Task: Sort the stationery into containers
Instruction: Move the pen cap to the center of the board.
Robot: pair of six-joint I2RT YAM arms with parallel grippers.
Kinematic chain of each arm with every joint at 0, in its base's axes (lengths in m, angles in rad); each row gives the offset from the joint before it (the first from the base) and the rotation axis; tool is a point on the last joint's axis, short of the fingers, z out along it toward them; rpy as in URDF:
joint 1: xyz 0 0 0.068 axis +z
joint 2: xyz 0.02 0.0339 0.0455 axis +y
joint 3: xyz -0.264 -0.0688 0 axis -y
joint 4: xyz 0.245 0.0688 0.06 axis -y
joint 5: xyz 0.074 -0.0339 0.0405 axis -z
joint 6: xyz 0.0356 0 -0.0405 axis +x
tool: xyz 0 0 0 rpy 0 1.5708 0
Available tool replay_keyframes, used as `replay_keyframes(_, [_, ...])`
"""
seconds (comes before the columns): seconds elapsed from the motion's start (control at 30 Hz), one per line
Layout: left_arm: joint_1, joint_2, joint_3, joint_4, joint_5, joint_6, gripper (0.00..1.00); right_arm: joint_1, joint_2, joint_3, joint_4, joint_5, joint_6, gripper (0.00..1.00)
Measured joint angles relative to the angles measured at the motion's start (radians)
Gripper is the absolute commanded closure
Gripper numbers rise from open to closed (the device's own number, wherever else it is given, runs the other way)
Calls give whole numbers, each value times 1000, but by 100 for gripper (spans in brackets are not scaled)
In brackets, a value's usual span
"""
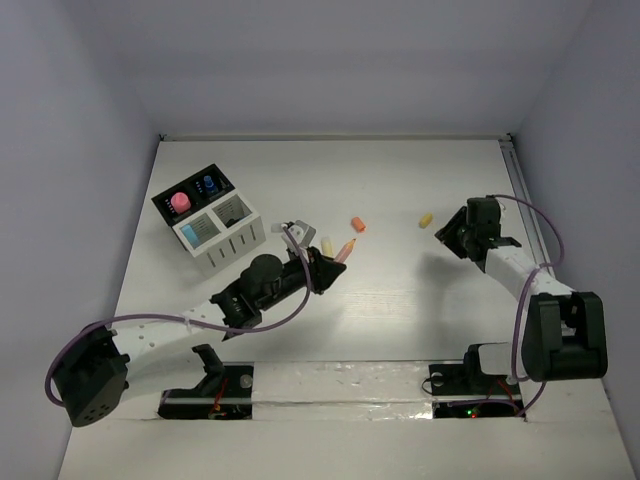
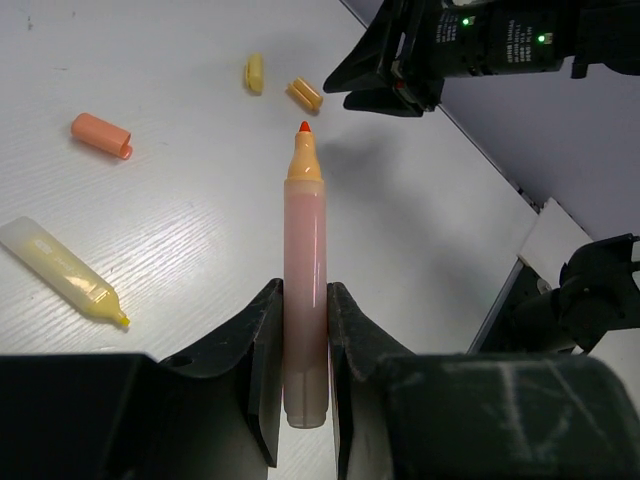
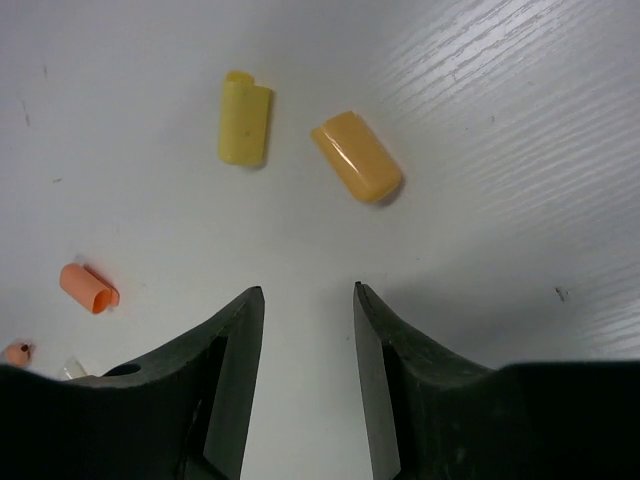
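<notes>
My left gripper [image 1: 335, 262] [image 2: 303, 320] is shut on an uncapped pinkish-orange marker [image 2: 303, 250] [image 1: 346, 248], with its orange tip pointing away over the table. An uncapped yellow marker [image 2: 60, 270] [image 1: 325, 244] lies just left of it. An orange cap [image 2: 102, 135] [image 1: 358, 224] [image 3: 88, 287] lies beyond. My right gripper [image 1: 445, 232] [image 3: 308, 292] is open and empty, just short of a yellow cap [image 3: 245, 118] and an amber cap [image 3: 356, 156] [image 1: 425, 219]. The organizer [image 1: 243, 240] stands at the left, with a pink-topped item [image 1: 180, 202], a blue-capped one [image 1: 208, 184] and a light blue one [image 1: 200, 232] inside.
White walls enclose the table on the left, back and right. The right arm's base [image 1: 565, 335] stands at the near right, with cables looping around both arms. The two caps also show in the left wrist view, yellow [image 2: 255, 72] and amber [image 2: 306, 94], beside the right gripper [image 2: 385, 75].
</notes>
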Motion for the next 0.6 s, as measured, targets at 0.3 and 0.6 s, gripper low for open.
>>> replay_keyframes(0.3, [0, -41, -3, 2, 19, 0, 100, -13, 184, 72, 27, -59, -6, 41])
replay_keyframes(0.6, [0, -38, -14, 6, 30, -1, 100, -35, 281, 124, 64, -52, -24, 34])
